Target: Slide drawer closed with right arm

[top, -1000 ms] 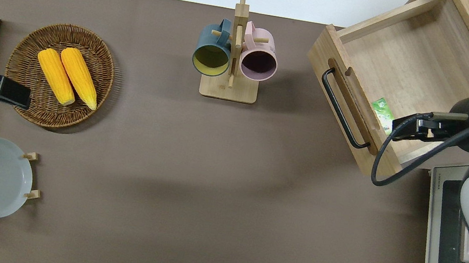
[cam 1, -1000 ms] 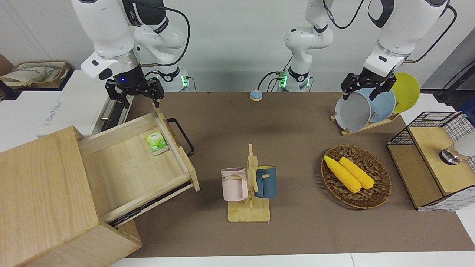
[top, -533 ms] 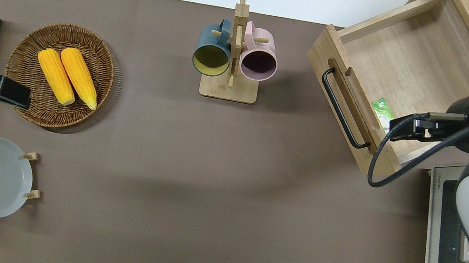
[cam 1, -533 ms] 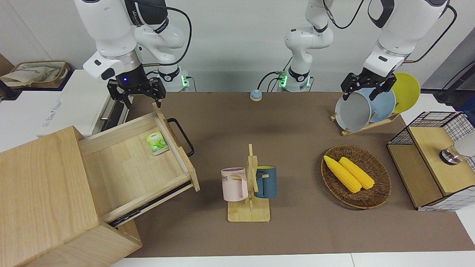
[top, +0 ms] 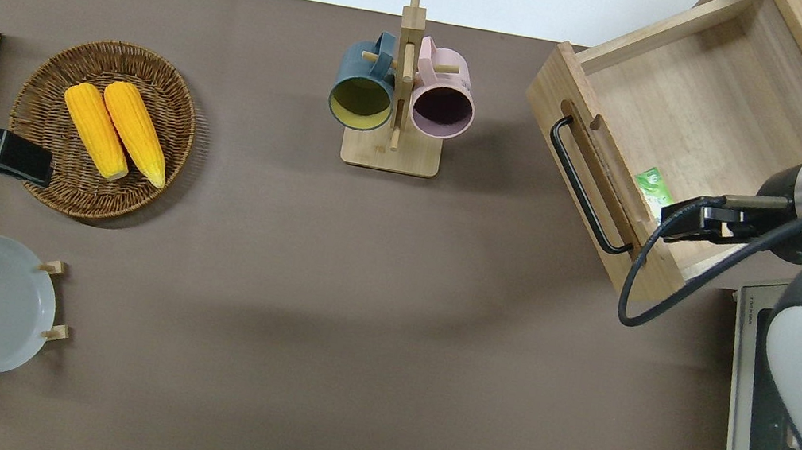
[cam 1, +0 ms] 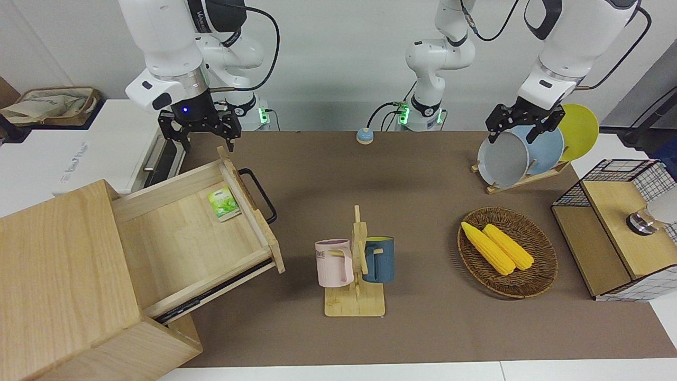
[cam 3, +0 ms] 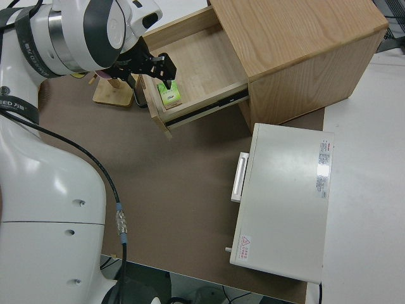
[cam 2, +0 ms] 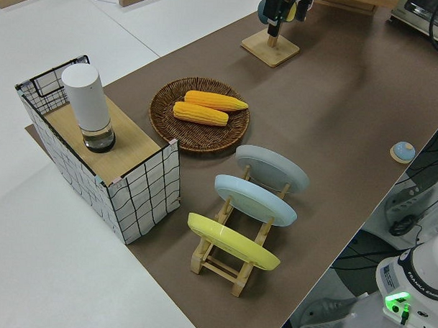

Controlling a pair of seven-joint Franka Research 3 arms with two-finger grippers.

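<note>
Right gripper: you see the black two-finger right gripper (cam 1: 200,128) up in the air with its fingers spread and nothing between them; from overhead it is over the corner of the drawer nearest the robots, by the front panel.
Right arm: the large white right arm with the blue wrist light (cam 1: 169,58) runs out of the frame at the top of the front view, and from overhead its bulk covers part of the cabinet and the oven.
Drawer: the wide shallow light-wood drawer (cam 1: 185,233) stands pulled well out of the large light-wood box cabinet (cam 1: 58,280) at the right arm's end of the table; its black metal bar handle (top: 584,186) is untouched.
Inside the drawer: a small green packet (cam 1: 223,203) lies flat against the front panel; you cannot read its print.
Oven: the white oven with a silver handle (cam 3: 285,202) sits nearer to the robots than the cabinet, cut off at the edge from overhead.
Left gripper: the left gripper (cam 1: 523,124) is parked, fingers apart and holding nothing.
</note>
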